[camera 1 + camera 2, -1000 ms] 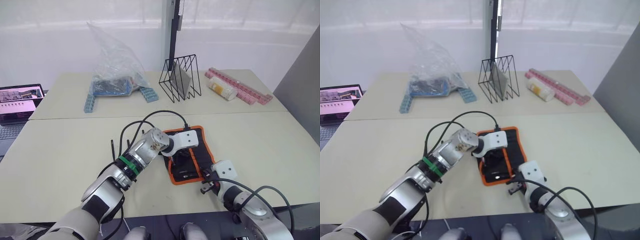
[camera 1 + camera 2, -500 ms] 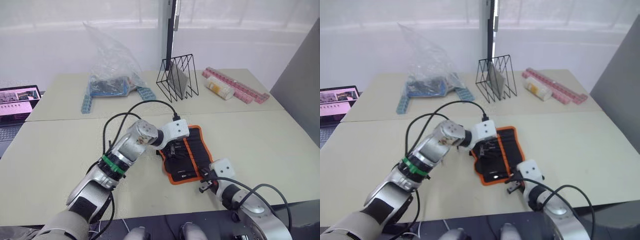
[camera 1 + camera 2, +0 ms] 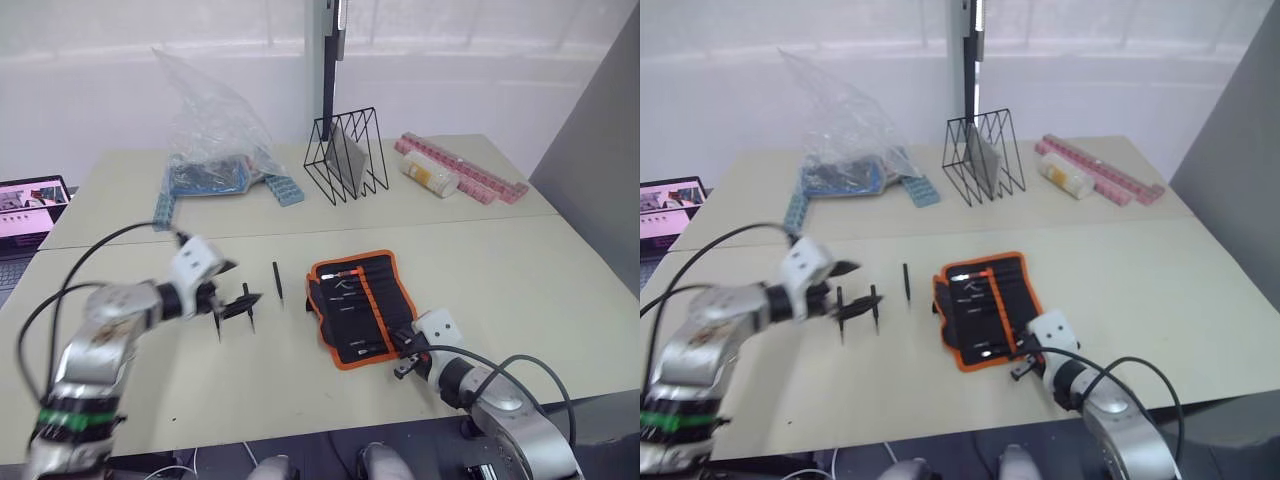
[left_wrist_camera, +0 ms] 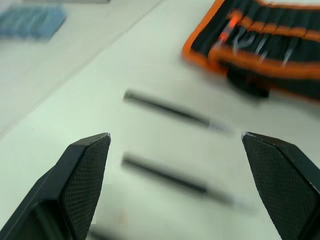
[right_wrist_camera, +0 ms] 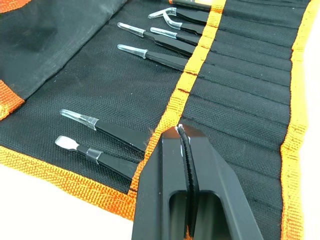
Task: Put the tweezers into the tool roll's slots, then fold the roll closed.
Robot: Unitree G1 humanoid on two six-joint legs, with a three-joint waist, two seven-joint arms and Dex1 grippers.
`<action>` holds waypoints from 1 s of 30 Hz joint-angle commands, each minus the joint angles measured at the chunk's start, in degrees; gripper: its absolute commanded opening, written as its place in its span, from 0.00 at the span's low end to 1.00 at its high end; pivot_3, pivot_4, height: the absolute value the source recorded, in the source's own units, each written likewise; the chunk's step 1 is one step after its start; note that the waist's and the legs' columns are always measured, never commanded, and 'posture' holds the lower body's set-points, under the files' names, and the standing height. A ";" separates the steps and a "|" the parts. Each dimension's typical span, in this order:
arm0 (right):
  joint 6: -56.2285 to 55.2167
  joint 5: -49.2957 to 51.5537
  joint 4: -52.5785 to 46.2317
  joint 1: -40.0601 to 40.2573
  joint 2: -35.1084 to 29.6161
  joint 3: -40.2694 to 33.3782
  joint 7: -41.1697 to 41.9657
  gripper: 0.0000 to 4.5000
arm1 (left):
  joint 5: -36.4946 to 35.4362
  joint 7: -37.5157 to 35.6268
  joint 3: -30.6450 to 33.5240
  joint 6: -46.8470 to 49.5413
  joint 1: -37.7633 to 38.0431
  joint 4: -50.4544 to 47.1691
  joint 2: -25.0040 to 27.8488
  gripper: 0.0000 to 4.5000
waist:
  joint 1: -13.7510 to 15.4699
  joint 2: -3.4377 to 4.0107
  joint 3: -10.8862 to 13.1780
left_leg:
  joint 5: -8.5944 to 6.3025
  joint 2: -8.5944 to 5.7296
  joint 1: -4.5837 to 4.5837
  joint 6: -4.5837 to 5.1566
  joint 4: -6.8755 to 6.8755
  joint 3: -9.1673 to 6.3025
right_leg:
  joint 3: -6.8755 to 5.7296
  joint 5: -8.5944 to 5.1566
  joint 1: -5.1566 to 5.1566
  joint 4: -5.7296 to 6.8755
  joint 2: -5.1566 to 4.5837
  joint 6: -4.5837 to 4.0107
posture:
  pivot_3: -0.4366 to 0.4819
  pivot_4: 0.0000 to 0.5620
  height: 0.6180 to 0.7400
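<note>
The left gripper [image 4: 175, 187], fingers wide apart, should drop straight over one slim black metal tweezer [image 4: 172, 111], while the right gripper [image 5: 184, 145], fingers together, pins the black fabric tool roll [image 3: 358, 300].

Two beige tables [image 3: 560, 270] abutted; white wall [image 3: 480, 70] behind, daylit.

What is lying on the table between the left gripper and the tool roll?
In the left eye view, loose black tweezers lie on the table between the left gripper and the open tool roll.

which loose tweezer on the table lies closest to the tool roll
The lone tweezer, lying on the table between the tool roll and the other loose tweezers clustered by the left gripper.
</note>
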 commanded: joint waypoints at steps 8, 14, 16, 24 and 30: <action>-1.75 0.68 3.47 2.56 -2.87 -2.24 3.92 0.00 | -8.18 4.21 23.55 -5.57 32.09 -13.82 -7.50 0.99 | 0.73 -0.08 -0.05 | -0.27 0.02 0.10 0.41 -0.05 0.03 | -0.02 0.01 0.20 -0.21 -0.10 -0.03 | 0.48 0.27 0.87; -2.69 0.83 4.30 2.98 -3.53 -2.75 5.12 0.00 | -9.71 10.43 25.71 -8.18 41.00 -20.26 -15.38 0.99 | 1.77 -0.10 -0.04 | -0.30 0.02 0.34 0.45 -0.03 0.03 | -0.13 -0.02 0.40 -0.29 -0.20 0.01 | 0.48 0.27 0.87; -2.96 0.86 4.55 3.07 -3.61 -2.83 5.43 0.00 | -9.62 11.75 25.67 -8.68 42.23 -21.10 -16.34 0.99 | 1.78 -0.14 -0.04 | -0.30 0.03 0.42 0.45 -0.03 0.03 | -0.13 -0.04 0.47 -0.29 -0.22 0.04 | 0.48 0.27 0.87; -3.36 0.86 5.31 2.88 -4.00 -3.05 6.45 0.00 | -10.20 13.81 23.75 -9.15 44.39 -22.66 -16.10 0.99 | 1.46 -0.16 -0.05 | -0.35 0.04 0.48 0.52 -0.05 0.03 | -0.13 -0.07 0.48 -0.29 -0.17 0.04 | 0.48 0.27 0.87; -3.50 0.74 5.45 2.81 -4.13 -3.02 6.72 0.00 | -9.78 16.28 19.04 -8.35 43.46 -23.94 -16.53 0.99 | 1.47 -0.16 -0.04 | -0.36 0.04 0.48 0.52 -0.05 0.03 | -0.14 -0.08 0.49 -0.30 -0.18 0.04 | 0.48 0.27 0.87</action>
